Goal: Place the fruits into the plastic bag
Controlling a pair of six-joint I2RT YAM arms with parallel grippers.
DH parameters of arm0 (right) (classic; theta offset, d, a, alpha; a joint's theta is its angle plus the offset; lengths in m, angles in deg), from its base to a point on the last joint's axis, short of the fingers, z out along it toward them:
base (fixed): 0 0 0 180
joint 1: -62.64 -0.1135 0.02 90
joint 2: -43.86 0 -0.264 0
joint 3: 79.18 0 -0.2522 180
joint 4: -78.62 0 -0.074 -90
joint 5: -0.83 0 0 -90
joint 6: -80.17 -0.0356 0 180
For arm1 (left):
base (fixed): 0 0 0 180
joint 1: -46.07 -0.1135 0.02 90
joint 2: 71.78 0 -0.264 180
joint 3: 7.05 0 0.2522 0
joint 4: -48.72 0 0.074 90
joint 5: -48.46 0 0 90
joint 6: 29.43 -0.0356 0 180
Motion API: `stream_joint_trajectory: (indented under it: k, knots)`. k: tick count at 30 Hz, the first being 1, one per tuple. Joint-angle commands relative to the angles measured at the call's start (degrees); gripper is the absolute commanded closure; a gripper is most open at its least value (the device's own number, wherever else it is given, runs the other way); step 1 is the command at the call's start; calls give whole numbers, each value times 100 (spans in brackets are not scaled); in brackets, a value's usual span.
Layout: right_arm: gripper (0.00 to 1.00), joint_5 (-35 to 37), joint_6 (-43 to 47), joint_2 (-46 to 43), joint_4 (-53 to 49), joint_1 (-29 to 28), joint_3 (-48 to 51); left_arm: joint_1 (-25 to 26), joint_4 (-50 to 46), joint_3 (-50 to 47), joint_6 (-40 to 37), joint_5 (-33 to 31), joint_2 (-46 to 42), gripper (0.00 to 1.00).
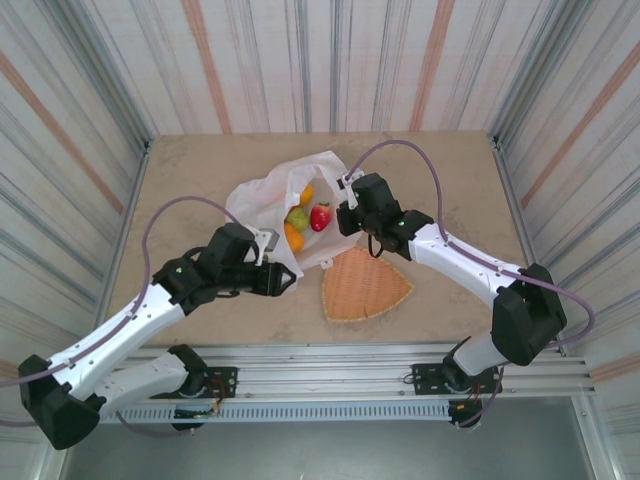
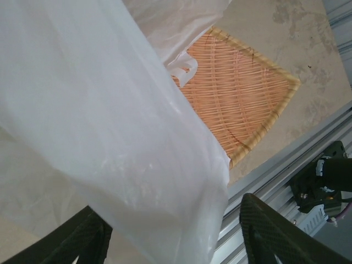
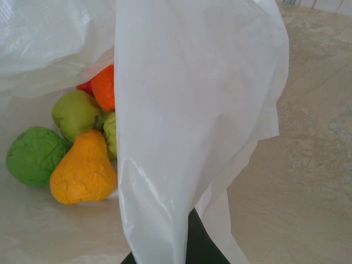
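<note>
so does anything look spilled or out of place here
Nothing stands out. The fruits sit bunched together inside the plastic bag, and the woven tray lies flat on the table beside it.

woven tray (image 1: 365, 285): tan and fan-shaped, lying flat near the table's near edge, a little right of the middle.
table (image 1: 190, 190): showing a mottled beige top and carrying the tray.
aluminium rail (image 1: 330, 365): running along the near edge.
striped walls (image 1: 300, 60): standing around the left, far and right edges.
</note>
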Motion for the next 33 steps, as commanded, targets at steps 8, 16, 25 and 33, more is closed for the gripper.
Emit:
stream_joint_trajectory:
  k: [8, 16, 25, 33]
  knots:
    - [100, 29, -129, -125, 0, 47, 91, 52, 885, -106, 80, 249, 252, 80]
    - [99, -22, -25, -178, -87, 218, -317, 46, 868, 337, -59, -100, -59, 100]
    - [99, -52, 288, 4, -287, 392, -1359, -659, 1163, 1565, -262, -304, -7, 100]
    - [99, -162, 357, 255, -492, 737, -2479, -2029, 1162, 2603, 154, 367, 449, 100]
